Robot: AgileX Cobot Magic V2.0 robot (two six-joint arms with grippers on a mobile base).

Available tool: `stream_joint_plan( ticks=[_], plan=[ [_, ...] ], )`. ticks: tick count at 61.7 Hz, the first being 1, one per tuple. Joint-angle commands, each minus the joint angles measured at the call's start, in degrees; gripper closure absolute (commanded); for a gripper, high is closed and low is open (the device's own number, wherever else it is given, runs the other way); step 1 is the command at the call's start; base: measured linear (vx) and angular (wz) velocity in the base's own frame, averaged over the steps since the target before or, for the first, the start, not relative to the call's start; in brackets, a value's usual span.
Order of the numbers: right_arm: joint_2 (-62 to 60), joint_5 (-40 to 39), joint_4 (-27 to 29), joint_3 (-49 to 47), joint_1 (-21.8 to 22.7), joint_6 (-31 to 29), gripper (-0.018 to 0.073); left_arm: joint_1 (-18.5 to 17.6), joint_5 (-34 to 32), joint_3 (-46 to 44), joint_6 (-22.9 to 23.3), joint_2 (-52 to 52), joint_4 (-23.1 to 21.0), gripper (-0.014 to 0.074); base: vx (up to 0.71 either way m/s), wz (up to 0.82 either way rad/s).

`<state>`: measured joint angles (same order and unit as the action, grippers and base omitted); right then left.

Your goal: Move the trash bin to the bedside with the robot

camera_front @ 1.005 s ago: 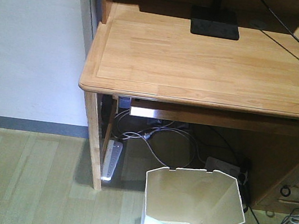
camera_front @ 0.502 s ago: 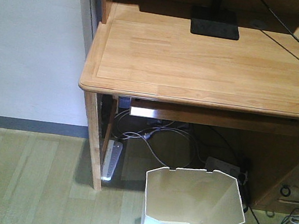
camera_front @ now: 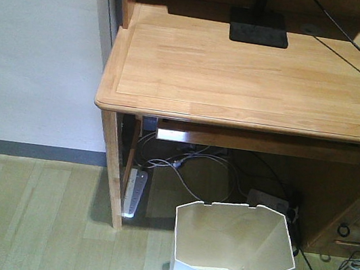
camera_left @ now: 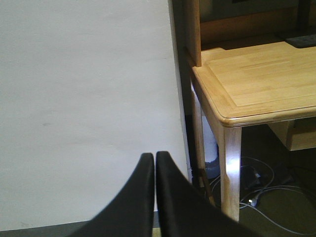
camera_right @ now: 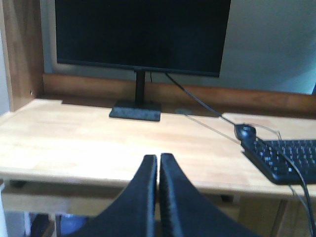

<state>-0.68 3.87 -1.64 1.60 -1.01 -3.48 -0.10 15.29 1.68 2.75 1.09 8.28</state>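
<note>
From the left wrist camera I get the white wall (camera_left: 84, 98) running right up to the desk's side, a gap the front camera barely shows. The front camera gives me the wooden tabletop (camera_front: 244, 77) with its rounded left corner, open plank floor (camera_front: 24, 213) left of the desk leg, and the trash bin (camera_front: 230, 249) upright on the floor before the knee space, with cables close on its right. Only the right wrist camera shows the monitor (camera_right: 143, 34) screen, with the keyboard (camera_right: 284, 158) at the tabletop's right. A power strip (camera_front: 134, 193) sits by the left leg, and the mouse (camera_right: 244, 131) is near the keyboard. The left tool (camera_left: 154, 157) and right tool (camera_right: 158, 158) both have their fingers pressed together, gripping nothing.
</note>
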Motion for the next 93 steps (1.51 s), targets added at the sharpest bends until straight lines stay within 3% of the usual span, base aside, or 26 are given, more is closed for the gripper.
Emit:
stream_joint_plan(
  ticks=[1, 21, 41, 64, 79, 93],
  plan=[
    [-0.7, -7.6, 0.3, 0.8, 0.2, 0.0, 0.057, -0.4, -4.2, 1.7, 0.5, 0.6, -0.2, 0.0602, 0.0, 0.0],
    [8.7, -7.4, 3.4, -9.9, 0.2, 0.4, 0.057, -0.4, -4.2, 1.7, 0.5, 0.6, -0.2, 0.0602, 0.0, 0.0],
    [28.6, 14.2, 7.3, -26.4, 0.2, 0.2, 0.057, -0.4, -4.2, 1.7, 0.5, 0.6, -0.2, 0.0602, 0.0, 0.0],
    [32.7, 18.5, 4.9, -26.7, 0.2, 0.5, 0.0557, -0.4, -4.2, 1.7, 0.5, 0.6, -0.2, 0.0602, 0.0, 0.0],
    [34.6, 27.1, 4.8, -29.7, 0.2, 0.5, 0.0424, -0.4, -4.2, 1.7, 0.5, 0.6, -0.2, 0.0602, 0.0, 0.0],
    [37.7, 28.8, 5.0, -30.0, 0.2, 2.2, 0.0169, -0.4, -4.2, 1.7, 0.5, 0.6, -0.2, 0.0602, 0.0, 0.0]
  ],
)
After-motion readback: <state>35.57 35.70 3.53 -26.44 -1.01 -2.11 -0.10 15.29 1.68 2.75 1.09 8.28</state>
